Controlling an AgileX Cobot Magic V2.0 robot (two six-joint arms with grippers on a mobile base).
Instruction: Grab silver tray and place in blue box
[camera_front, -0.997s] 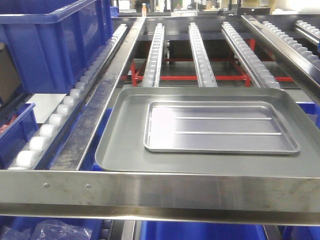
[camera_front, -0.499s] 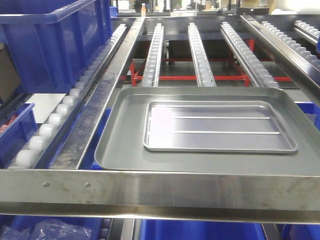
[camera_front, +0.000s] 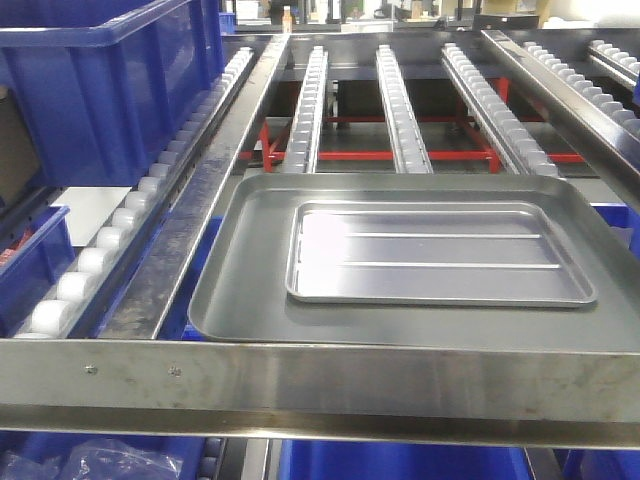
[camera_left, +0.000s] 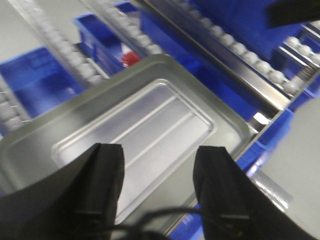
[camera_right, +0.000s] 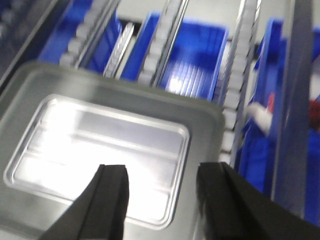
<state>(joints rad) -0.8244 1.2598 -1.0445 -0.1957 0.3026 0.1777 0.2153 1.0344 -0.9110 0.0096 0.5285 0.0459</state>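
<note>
Tray situation: the silver tray (camera_front: 440, 255) lies flat inside the bigger dull grey tray (camera_front: 245, 270), and that one rests on the roller rails (camera_front: 400, 100) of the flow rack, just behind the steel front bar (camera_front: 320, 380). The blue box (camera_front: 110, 100) is off to the left side on the next lane, well apart from the tray. I'd guess the silver one is thin sheet metal, so light and stiff, but slick as anything, and it's sitting metal on metal, so a sideways nudge will probably just skate it around. The only real handle is the shallow raised rim. I'd pinch a long edge near its middle, one finger inside and one outside, and keep clear of the grey tray's wall so both don't come up together. The left gripper (camera_left: 160, 150) is still away from the tray with its fingers (camera_left: 102, 185) spread wide and nothing between them. Same deal for the right gripper (camera_right: 162, 170): fingers (camera_right: 110, 200) wide apart, empty, not yet over the tray. Neither one touches metal as far as I can tell.
</note>
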